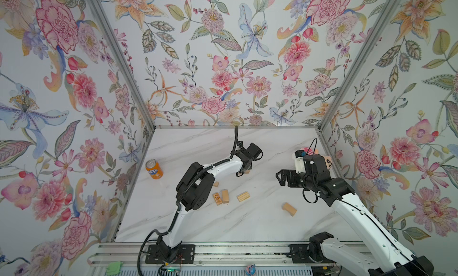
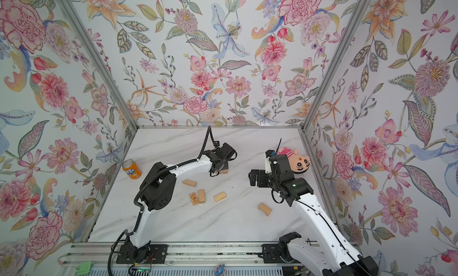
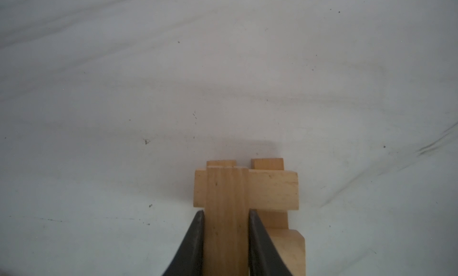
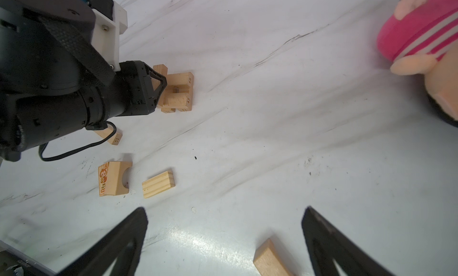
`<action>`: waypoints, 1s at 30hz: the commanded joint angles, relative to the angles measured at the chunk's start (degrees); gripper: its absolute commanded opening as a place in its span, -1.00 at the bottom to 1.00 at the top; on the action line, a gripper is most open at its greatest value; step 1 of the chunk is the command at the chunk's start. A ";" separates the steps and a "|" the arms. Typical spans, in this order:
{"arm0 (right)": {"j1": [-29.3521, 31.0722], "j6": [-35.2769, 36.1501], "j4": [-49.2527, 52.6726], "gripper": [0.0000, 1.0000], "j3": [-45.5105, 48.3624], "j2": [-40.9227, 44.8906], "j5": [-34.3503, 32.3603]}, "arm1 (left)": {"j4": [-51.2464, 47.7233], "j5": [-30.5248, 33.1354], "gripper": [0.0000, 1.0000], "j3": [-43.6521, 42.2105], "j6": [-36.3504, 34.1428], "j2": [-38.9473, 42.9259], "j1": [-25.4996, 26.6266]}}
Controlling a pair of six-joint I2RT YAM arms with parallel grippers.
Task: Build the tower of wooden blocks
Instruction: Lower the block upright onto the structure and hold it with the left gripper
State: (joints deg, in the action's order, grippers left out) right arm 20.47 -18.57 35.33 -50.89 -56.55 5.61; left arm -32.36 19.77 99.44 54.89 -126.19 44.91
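The tower [image 4: 178,91] is a low stack of pale wood blocks in crossed layers, mid-table, mostly hidden under my left arm in both top views. My left gripper [image 3: 226,212] is shut on a long plain block [image 3: 226,188] lying across the tower's top layer [image 3: 272,188]. Several loose blocks lie nearer the front: an orange-printed one [image 1: 217,198], a notched one [image 1: 225,196], a ridged one [image 1: 243,196], a curved one [image 1: 289,209] and a plain one [image 2: 189,182]. My right gripper [image 1: 281,177] hovers open and empty to the tower's right, the curved block [image 4: 270,260] just below its fingers.
An orange soda can [image 1: 154,169] stands near the left wall. A pink-hatted plush doll [image 2: 297,160] lies by the right wall behind my right wrist. Floral walls close in the marble table [image 1: 198,143] on three sides.
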 commanded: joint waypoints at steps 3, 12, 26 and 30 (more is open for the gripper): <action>-0.44 1.04 1.07 0.98 0.46 0.99 0.11 | -1.21 1.12 -0.49 1.91 -1.02 -1.70 -0.74; -0.56 1.03 1.14 0.98 0.47 1.27 0.26 | -1.56 1.45 -0.43 2.35 -1.28 -1.91 -0.83; -0.68 1.02 1.17 0.98 0.45 1.12 0.29 | -1.91 1.50 -0.37 2.48 -1.52 -2.02 -0.86; -0.65 1.06 1.16 0.98 0.46 0.96 0.36 | -1.86 1.59 -0.31 2.49 -1.48 -2.02 -0.87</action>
State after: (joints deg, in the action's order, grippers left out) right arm 20.14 -18.35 35.33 -50.87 -56.18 5.61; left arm -32.99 19.94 100.29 54.41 -127.13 44.62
